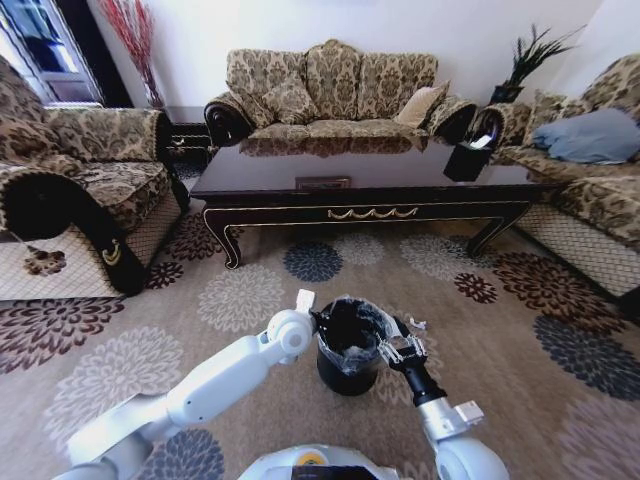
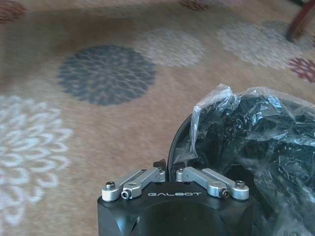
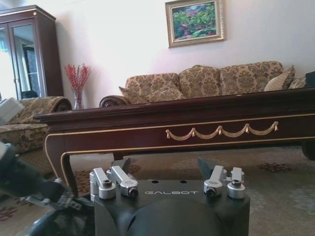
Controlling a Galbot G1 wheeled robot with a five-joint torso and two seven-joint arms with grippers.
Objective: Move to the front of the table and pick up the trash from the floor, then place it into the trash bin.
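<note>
Arms reach forward over the carpet, both bent toward the bin [image 1: 347,352]. Left tool [image 1: 322,322] pinches the bin's near-left rim and its bag liner; right tool [image 1: 397,346], fingers spread, hovers beside the right rim. A white scrap [image 1: 418,324] lies just beyond. Farther off stands the table [image 1: 370,190].

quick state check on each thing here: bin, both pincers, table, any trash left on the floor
trash bin: upright on the floor, clear bag liner in place
left pincer: shut on the bin's rim
right pincer: open, holding nothing, beside the bin
table: standing beyond the bin
white scrap: lying on the carpet right of the bin
</note>
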